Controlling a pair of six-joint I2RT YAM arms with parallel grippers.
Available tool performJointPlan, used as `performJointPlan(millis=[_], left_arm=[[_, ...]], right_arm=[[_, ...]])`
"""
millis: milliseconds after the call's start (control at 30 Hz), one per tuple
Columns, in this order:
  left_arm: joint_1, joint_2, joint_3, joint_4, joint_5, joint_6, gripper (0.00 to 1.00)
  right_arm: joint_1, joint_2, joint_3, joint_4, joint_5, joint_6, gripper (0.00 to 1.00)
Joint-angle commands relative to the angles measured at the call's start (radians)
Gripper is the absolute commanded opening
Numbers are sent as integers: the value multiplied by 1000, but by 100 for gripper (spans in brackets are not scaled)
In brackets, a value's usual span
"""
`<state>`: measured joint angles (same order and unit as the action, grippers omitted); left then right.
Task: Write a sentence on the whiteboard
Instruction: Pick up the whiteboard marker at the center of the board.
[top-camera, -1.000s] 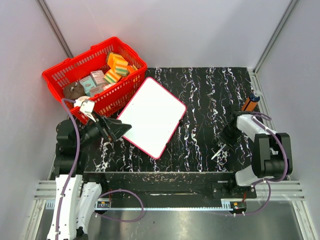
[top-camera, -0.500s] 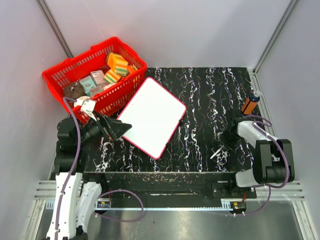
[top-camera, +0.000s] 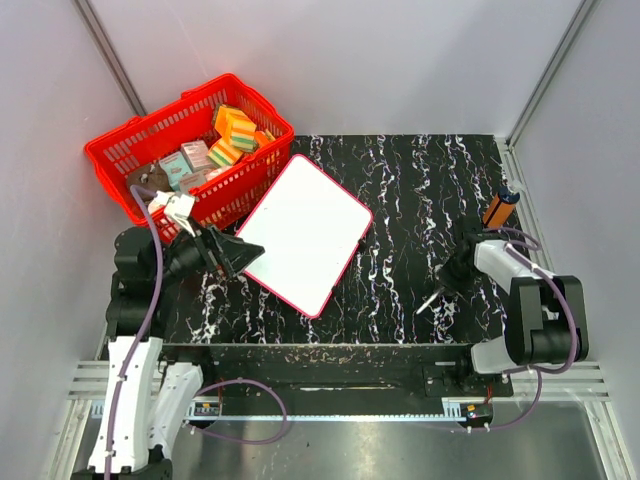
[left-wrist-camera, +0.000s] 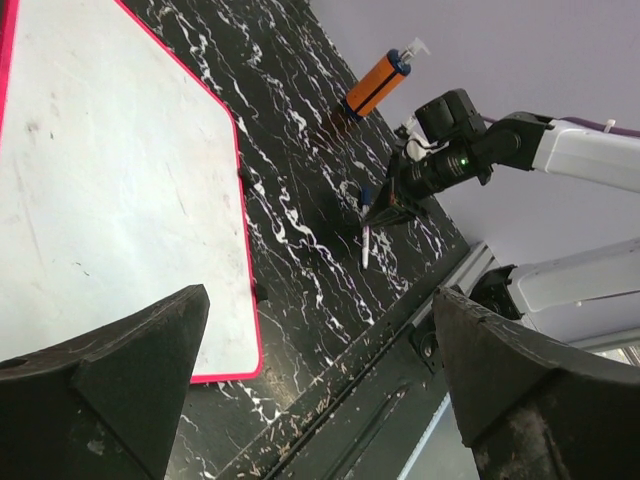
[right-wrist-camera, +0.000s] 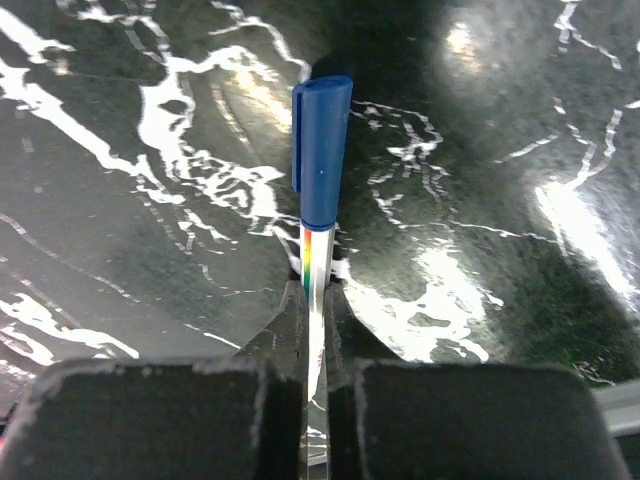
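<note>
The whiteboard (top-camera: 305, 232) (left-wrist-camera: 110, 200) lies flat and tilted on the black marble table, its face blank; no sentence is in view on it. My left gripper (top-camera: 240, 255) (left-wrist-camera: 318, 305) stands open at the board's near-left edge, with nothing between its fingers. My right gripper (top-camera: 447, 282) (right-wrist-camera: 316, 300) (left-wrist-camera: 395, 205) is low on the right side of the table, far from the board. Its jaws are shut on a white marker with a blue cap (right-wrist-camera: 320, 150) (top-camera: 430, 300) (left-wrist-camera: 366, 245). The capped end sticks out past the fingertips, down by the table.
A red basket (top-camera: 120, 150) with sponges and small boxes stands at the back left, against the board's far corner. An orange pump bottle (top-camera: 500, 207) (left-wrist-camera: 378, 85) stands at the right edge behind my right arm. Grey walls close in on both sides.
My right gripper has closed from half open onto the marker and shifted slightly toward the near edge. The left gripper stays open and has barely moved.
</note>
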<state>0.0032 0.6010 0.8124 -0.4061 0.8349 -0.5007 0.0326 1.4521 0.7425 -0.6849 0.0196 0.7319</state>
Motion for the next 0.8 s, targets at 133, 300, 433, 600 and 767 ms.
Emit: performJointPlan(millis=[133, 300, 433, 600, 767], left_arm=[[-90, 69, 117, -48, 46, 53, 96], [-279, 172, 188, -46, -86, 47, 95], [-558, 302, 255, 1, -195, 16, 95], [-782, 494, 336, 124, -287, -15, 95], [-908, 741, 465, 246, -273, -39, 95]], right_arm=[[9, -260, 37, 56, -66, -61, 0], [13, -423, 133, 1, -113, -98, 0], [23, -527, 173, 22, -242, -89, 0], [29, -650, 202, 94, -366, -46, 0], [30, -739, 218, 153, -472, -13, 0]])
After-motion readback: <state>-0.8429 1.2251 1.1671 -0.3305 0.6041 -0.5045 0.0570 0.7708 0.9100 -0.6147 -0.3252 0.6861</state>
